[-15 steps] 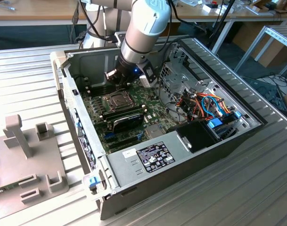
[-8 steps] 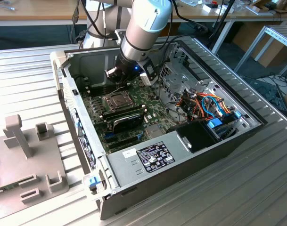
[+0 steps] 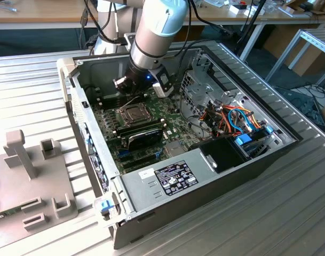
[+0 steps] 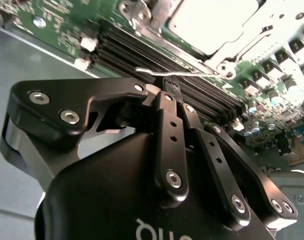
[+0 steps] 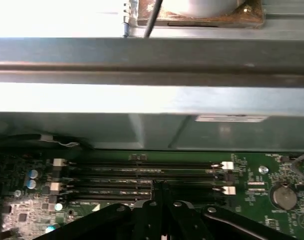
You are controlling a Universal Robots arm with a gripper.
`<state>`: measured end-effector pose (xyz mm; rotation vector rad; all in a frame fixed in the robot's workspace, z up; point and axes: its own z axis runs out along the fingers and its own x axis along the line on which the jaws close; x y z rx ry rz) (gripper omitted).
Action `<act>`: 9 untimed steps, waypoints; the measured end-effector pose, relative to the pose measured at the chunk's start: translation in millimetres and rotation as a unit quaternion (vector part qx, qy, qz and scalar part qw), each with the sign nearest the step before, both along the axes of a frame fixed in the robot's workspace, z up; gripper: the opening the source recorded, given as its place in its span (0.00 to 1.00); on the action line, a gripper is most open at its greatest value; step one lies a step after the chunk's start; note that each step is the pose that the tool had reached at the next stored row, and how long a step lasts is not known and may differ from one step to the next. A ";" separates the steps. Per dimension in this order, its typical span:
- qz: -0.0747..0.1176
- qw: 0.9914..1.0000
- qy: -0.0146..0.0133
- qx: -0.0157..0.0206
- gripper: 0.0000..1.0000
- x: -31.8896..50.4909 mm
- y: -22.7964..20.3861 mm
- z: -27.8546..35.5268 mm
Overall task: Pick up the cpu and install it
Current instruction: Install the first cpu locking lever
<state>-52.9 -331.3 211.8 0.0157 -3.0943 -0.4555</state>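
**Stage of work.** Judging the task to be nearly complete: showing the cpu (image 4: 206, 22) already lying flat in its socket (image 3: 133, 113) on the motherboard (image 3: 111, 128), with the hinged metal socket frame (image 4: 231, 46) folded down over its edges. Leaving unsettled whether the thin wire retention lever (image 4: 184, 74) is latched, so counting the locking of the socket as possibly outstanding.

**End effector.** Showing the gripper (image 4: 167, 87) reaching down inside the open computer case (image 3: 205, 181) with its fingers (image 4: 164, 115) drawn together and nothing visibly clamped between them. Meeting the lever at the fingertips, or lying just beside it; telling contact from a near miss is not possible here.

**Position of the part.** Lying free of the gripper, near but apart from it, beyond the fingertips and past the lever. Hanging directly over the black memory slots (image 5: 142, 175), which are running crosswise beneath the fingertips in both wrist views.
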 end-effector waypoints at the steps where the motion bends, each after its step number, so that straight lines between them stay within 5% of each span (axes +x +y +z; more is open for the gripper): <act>1: 0.000 1.000 -0.001 0.002 0.11 -3.9 0.8 0.0; 6: 0.000 1.000 -0.004 0.010 0.11 -16.1 3.0 0.1; 9: -0.001 1.000 -0.005 0.011 0.11 -18.4 3.3 2.9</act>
